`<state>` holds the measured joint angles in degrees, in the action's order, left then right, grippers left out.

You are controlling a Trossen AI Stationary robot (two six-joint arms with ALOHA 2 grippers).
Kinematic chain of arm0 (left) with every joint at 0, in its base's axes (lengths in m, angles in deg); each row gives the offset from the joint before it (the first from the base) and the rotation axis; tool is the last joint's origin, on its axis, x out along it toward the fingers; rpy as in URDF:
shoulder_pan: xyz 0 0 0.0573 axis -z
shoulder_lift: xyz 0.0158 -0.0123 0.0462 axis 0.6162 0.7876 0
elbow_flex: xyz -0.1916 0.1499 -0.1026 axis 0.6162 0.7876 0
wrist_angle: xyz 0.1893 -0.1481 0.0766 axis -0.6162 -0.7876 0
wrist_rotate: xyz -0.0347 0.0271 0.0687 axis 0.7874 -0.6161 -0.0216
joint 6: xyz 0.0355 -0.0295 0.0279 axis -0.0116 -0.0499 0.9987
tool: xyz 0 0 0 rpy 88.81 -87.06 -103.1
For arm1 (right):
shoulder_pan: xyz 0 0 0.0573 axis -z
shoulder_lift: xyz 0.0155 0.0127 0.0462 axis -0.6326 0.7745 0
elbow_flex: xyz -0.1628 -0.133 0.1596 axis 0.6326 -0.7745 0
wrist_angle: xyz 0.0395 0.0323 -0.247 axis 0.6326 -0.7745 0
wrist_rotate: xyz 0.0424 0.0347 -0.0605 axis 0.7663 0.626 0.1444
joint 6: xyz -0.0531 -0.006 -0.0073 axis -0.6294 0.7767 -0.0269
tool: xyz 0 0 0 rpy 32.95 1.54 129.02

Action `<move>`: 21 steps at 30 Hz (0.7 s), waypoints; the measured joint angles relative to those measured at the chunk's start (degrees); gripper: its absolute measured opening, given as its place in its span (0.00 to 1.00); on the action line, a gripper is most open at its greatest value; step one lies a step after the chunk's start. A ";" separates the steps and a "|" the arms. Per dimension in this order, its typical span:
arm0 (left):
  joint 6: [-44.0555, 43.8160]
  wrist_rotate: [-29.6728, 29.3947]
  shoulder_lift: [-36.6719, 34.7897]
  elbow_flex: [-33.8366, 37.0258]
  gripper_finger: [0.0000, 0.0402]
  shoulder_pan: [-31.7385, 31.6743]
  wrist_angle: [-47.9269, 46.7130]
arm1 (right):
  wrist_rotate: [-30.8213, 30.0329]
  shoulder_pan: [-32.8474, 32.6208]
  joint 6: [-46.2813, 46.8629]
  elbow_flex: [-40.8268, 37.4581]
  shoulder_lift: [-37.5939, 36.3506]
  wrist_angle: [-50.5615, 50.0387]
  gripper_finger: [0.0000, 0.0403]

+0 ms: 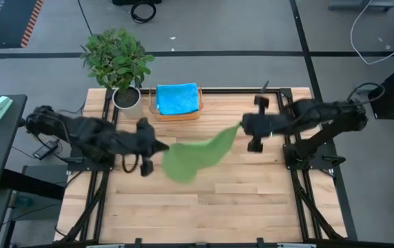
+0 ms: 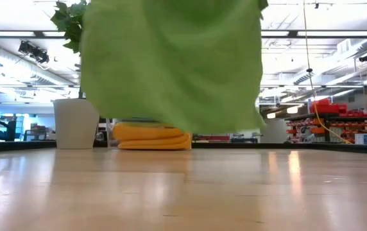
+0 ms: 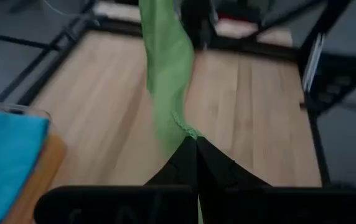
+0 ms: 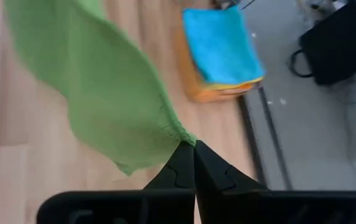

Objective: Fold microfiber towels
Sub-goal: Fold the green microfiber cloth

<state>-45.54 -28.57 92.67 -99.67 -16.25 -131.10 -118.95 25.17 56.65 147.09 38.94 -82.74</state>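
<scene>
Overhead, the left gripper (image 1: 161, 147) and the right gripper (image 1: 241, 125) each pinch a corner of one green towel (image 1: 195, 157), which hangs stretched between them above the wooden table (image 1: 218, 207). Both arms reach inward from the table's sides, held high and nearly level, the left one slightly nearer the front edge than the right. Behind them, at the back edge, a blue towel (image 1: 177, 98) tops a folded stack (image 1: 176, 114), just beside a potted plant (image 1: 118, 58) in a white pot.

From table height, neither gripper shows; the green towel (image 2: 170, 61) fills the upper middle of the picture, and its lowest edge hangs clear of the tabletop. Under it, farther back, the stack shows as yellow and orange layers (image 2: 151, 136), with the white pot (image 2: 76, 123) to its side.

The left wrist camera shows that arm's fingers (image 3: 184, 163) pressed fully together with the green cloth's corner (image 3: 187, 132) caught at their tips; the towel (image 3: 165, 68) runs away as a narrow twisted band toward the other arm, blurred in the distance.

The right wrist camera shows its own fingers (image 4: 181, 168) likewise closed tight on a towel corner (image 4: 184, 138), the green cloth (image 4: 97, 87) spreading wide from there. Beyond lies the stack, blue (image 4: 221, 43) over yellow and orange.
</scene>
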 joint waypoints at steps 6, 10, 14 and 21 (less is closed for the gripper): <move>-4.11 11.32 -2.09 0.01 0.00 0.87 -1.25 | 6.93 -1.60 1.36 9.98 3.95 -9.66 0.00; -14.10 17.93 3.96 1.70 0.00 6.45 -6.17 | 15.04 -9.00 11.70 2.07 5.94 -9.17 0.00; -23.75 15.32 14.66 7.82 0.00 12.00 -4.24 | 16.01 -17.68 19.09 -15.57 8.13 9.00 0.00; -38.33 15.51 36.71 11.58 0.00 15.98 6.12 | 16.68 -24.79 31.89 -38.08 14.93 42.70 0.00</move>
<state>-83.86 -13.06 129.38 -88.09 -0.26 -124.98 -102.27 0.38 88.54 109.01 53.88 -40.05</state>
